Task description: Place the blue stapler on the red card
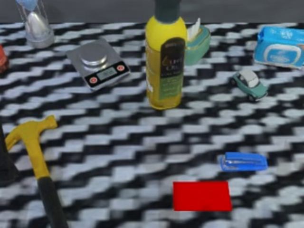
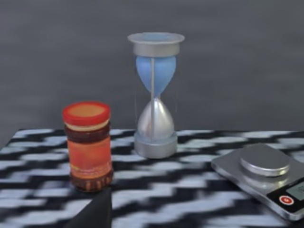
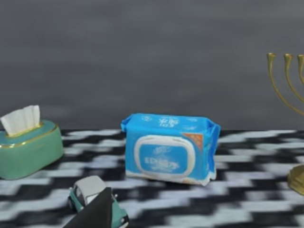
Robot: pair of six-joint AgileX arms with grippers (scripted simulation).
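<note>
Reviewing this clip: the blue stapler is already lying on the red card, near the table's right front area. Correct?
Not quite. In the top view the blue stapler lies on the patterned table just beyond the red card, not on it. The rest holds: both are at the right front.

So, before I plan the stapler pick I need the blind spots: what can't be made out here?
- Both tools: only partly in view, so open or shut is unknown.
- Blue stapler and red card: top view only, neither wrist camera shows them.
- Hammer: handle cut off by the top view's bottom edge.
- Candelabra: cropped by the right wrist view's edge.
</note>
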